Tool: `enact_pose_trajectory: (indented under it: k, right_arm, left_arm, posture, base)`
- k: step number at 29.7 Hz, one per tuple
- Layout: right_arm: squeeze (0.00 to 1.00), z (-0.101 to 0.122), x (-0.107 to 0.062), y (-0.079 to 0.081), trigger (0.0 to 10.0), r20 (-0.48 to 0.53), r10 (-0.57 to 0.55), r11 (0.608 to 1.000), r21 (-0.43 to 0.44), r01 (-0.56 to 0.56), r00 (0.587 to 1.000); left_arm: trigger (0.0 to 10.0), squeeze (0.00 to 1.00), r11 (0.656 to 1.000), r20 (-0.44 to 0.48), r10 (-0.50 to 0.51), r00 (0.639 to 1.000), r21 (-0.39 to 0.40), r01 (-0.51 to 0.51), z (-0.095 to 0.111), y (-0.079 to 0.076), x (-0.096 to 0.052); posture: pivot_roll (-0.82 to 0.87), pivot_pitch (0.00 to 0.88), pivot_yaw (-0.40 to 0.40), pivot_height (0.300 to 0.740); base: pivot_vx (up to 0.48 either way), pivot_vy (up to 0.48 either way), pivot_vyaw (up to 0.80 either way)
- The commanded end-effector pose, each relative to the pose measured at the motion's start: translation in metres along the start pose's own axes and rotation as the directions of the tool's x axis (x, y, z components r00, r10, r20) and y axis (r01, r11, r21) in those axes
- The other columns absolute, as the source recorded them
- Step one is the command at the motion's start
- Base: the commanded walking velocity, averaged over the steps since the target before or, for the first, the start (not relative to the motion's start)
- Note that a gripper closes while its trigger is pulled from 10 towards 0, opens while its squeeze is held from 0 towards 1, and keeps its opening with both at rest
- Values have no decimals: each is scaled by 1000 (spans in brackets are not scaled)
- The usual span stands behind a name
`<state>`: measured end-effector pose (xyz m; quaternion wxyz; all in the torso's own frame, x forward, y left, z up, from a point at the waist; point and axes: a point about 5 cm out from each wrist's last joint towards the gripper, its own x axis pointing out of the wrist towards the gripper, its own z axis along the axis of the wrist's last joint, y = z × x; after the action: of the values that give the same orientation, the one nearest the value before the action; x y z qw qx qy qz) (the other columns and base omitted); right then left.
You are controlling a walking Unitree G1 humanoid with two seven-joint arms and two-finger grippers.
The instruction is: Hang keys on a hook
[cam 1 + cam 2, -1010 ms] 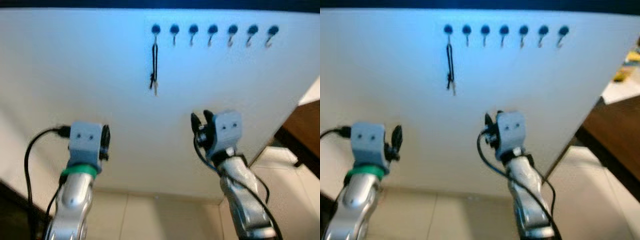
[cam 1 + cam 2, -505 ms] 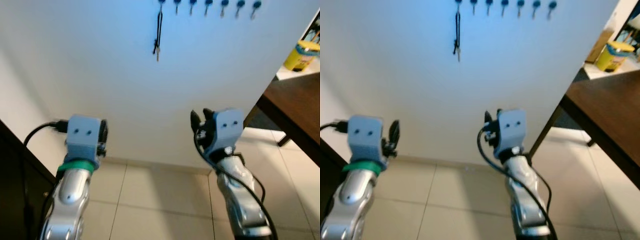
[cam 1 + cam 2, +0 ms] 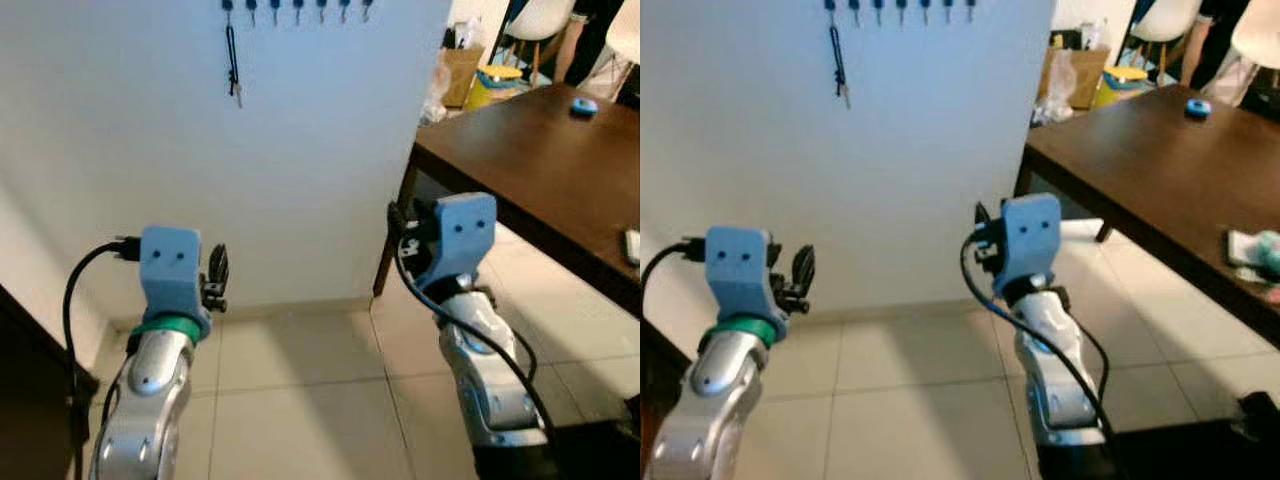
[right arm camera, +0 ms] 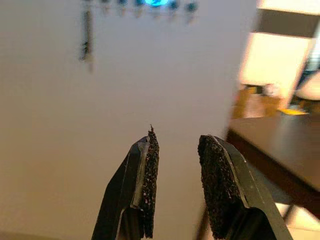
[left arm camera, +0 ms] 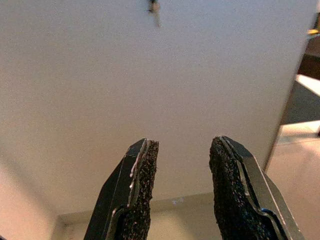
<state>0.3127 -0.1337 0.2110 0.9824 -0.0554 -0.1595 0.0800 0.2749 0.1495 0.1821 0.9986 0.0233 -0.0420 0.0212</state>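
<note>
Keys hang from the leftmost hook on the white wall. Left gripper and right gripper are raised, well short of the wall, fingers apart and empty. Table stands on the right.

Domestic interior, at the meeting of an entry wall and a dining area. A plain white wall carries a row of small hooks near its top, with a set of keys on a dark strap hanging from the leftmost hook. The floor is laid with pale square tiles. To the right stands a dark wooden dining table bearing a small blue object. Beyond the table, at the far right, are a white chair, a yellow container and a cardboard box. A dark piece of furniture borders the near left.
</note>
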Motion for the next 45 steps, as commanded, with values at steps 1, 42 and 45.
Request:
enact_pose_trajectory:
  k: [1, 42, 45]
  right_arm:
    - [0, 1, 2, -3, 10000, 10, -12, 1000, 11, 12, 1000]
    - [0, -2, 10, 2, 10000, 23, 7, 1000, 27, -7, 1000]
    - [0, -2, 10, 3, 10000, 28, 12, 1000, 8, -12, 1000]
  left_arm:
    - [10000, 0, 1000, 13, -16, 1000, -3, 16, 5, -2, 5]
    - [10000, 0, 999, 61, 15, 998, 41, -18, 9, 12, 10]
    - [10000, 0, 999, 65, 20, 998, 43, -23, 10, 12, 10]
  posture:
    - [-113, 0, 76, 740]
    - [-92, 0, 66, 740]
    - [-92, 0, 66, 740]
  base:
    - [0, 0, -800]
    - [8, 6, -800]
    - [409, 247, -533]
